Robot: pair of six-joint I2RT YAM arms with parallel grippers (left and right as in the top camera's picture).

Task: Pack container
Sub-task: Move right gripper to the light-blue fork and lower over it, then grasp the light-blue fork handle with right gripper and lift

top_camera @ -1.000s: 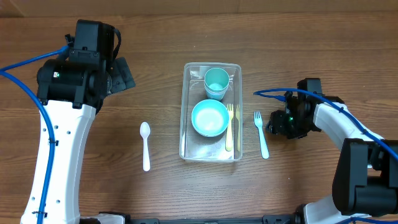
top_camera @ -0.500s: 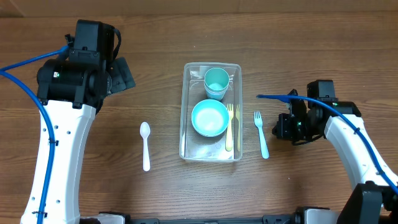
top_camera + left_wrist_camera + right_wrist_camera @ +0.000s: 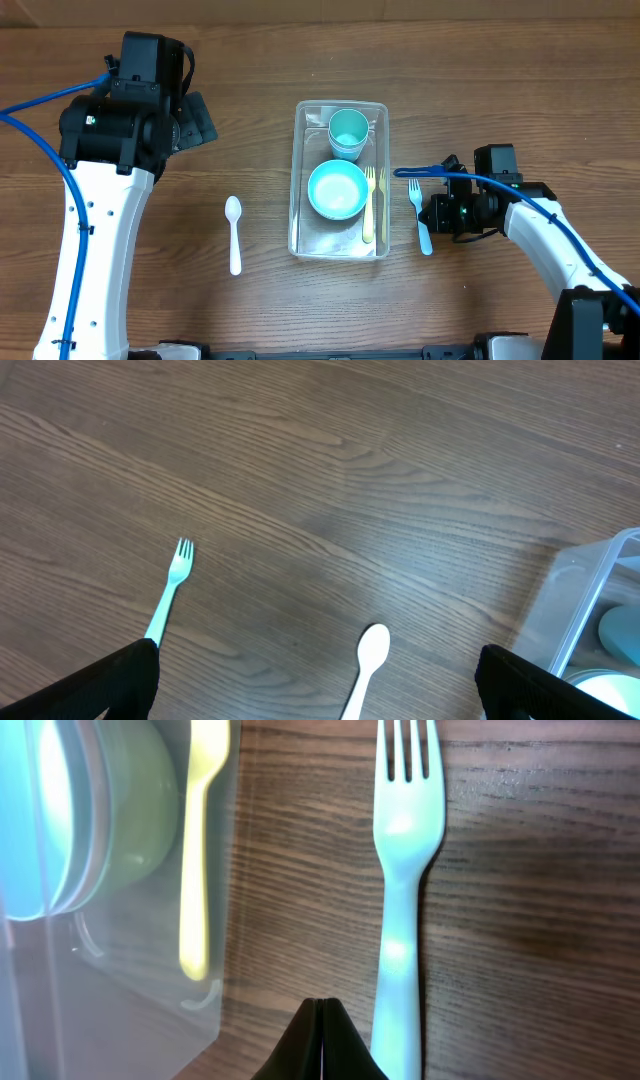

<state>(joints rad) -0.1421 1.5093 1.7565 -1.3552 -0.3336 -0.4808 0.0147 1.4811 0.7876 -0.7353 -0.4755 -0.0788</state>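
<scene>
Hovering low over the desk (image 3: 260, 310), the right end effector (image 3: 318, 1038) is showing at the bottom centre of the right wrist view with its two fingers pressed together into a single dark wedge, gripping nothing. Its tip is sitting just beside the handle of a light-blue fork (image 3: 405, 870), slightly to the handle's left and not touching it as far as can be seen. That fork is lying flat on the wood with its tines pointing to the top of the frame.

In the overhead view the container (image 3: 296, 200) is standing upright at the centre of the frame, just left of this fork. It is holding a teal cup (image 3: 348, 130) at its upper end, a teal bowl (image 3: 337, 190) below the cup, and a yellow fork (image 3: 369, 205) lying along its right wall.

The left end effector (image 3: 320, 685) is hanging high at the upper left of the overhead frame, well apart from the container. In the left wrist view its fingers (image 3: 120, 680) are standing wide apart at the two bottom corners, gripping nothing. Between them a white spoon (image 3: 368, 660) is lying on the desk, and a second blue fork (image 3: 170, 595) is lying further left.
</scene>
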